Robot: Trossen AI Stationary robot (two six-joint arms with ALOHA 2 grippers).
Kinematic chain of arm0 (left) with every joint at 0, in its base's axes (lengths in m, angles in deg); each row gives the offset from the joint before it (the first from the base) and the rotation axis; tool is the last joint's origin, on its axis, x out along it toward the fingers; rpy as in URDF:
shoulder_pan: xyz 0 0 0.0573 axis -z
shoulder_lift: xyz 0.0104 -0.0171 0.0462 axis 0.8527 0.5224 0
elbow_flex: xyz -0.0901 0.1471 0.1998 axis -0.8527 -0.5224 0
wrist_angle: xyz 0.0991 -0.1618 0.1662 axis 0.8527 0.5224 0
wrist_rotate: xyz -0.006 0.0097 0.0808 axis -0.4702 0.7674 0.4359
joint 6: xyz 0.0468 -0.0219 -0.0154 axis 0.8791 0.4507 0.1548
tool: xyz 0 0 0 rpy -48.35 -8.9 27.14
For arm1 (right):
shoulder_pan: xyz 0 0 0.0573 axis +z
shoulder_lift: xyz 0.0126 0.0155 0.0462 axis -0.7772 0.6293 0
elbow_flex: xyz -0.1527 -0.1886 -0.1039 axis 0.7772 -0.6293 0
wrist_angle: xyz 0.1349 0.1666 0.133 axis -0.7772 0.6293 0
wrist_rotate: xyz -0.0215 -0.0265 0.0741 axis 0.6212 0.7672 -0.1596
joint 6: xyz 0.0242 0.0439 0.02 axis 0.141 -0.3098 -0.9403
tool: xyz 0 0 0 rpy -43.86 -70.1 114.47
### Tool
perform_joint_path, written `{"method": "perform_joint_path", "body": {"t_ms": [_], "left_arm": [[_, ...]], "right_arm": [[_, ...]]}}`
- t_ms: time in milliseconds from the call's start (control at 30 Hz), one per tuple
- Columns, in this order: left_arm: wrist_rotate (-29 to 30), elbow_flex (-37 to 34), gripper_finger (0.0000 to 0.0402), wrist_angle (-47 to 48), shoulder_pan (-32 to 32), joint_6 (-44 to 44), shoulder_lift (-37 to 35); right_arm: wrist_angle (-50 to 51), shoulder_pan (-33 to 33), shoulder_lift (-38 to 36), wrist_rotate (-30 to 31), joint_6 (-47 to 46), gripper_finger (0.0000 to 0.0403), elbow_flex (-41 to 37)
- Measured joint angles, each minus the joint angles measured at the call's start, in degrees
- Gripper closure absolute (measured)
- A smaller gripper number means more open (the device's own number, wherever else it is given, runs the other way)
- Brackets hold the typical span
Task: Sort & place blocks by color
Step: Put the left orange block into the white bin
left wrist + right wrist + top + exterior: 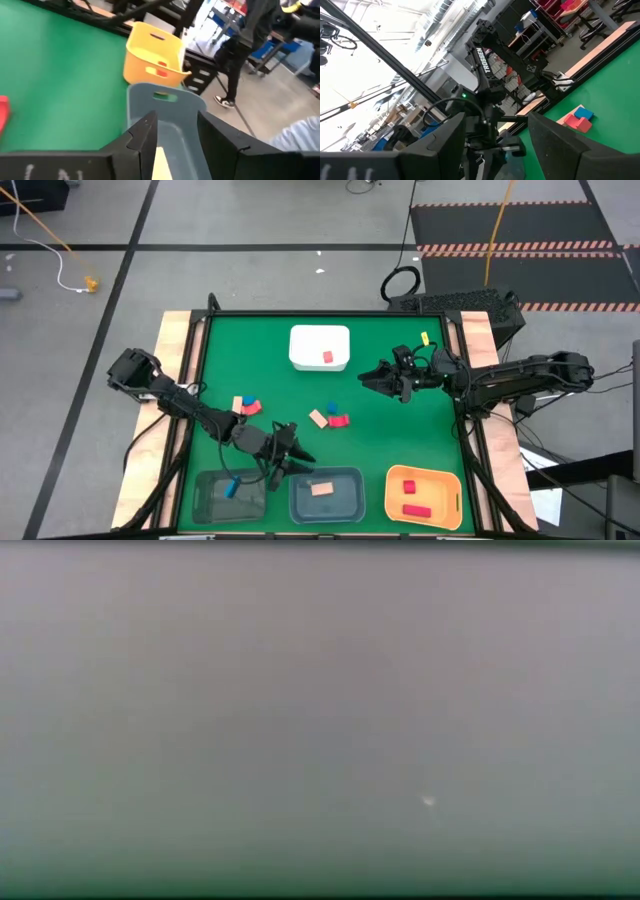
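Observation:
My left gripper (292,454) hangs open over the far left corner of the grey-blue middle bin (352,502); in the left wrist view its fingers (145,135) stand apart above that bin (170,105). A tan block (321,489) lies on the bin's floor and shows between the fingers (160,162), touching neither as far as I can see. My right gripper (372,378) is open and empty over the table's right half (495,122). Loose blocks lie on the green mat: tan (238,404), red with blue (251,407), blue (332,409), tan (318,418), red (340,421).
A dark grey bin (205,500) at the near left holds a blue block (229,488). An orange bin (450,502) at the near right holds two red blocks (415,508). A white tray (305,345) at the far middle holds a red block (328,356). The low view shows only grey.

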Motion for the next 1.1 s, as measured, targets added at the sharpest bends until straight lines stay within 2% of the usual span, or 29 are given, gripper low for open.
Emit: {"method": "perform_joint_path", "body": {"t_ms": [200,600,1000,1100], "left_arm": [[2.87,0.09,0.0277,-0.03,-3.61,1.65,-2.87],[3.87,0.00,0.0277,13.93,-14.37,3.02,-12.12],[2.82,0.00,0.0277,21.39,-21.49,2.68,-12.68],[2.86,0.00,0.0277,25.86,-23.44,4.49,-14.20]], "right_arm": [[0.02,0.00,0.00,-0.02,0.00,0.0197,0.00],[0.00,0.00,-0.02,-0.03,0.00,0.0197,0.00],[0.01,0.00,-0.02,-0.04,0.00,0.0197,0.00],[0.00,0.00,-0.02,-0.04,0.00,0.0197,0.00]]}}
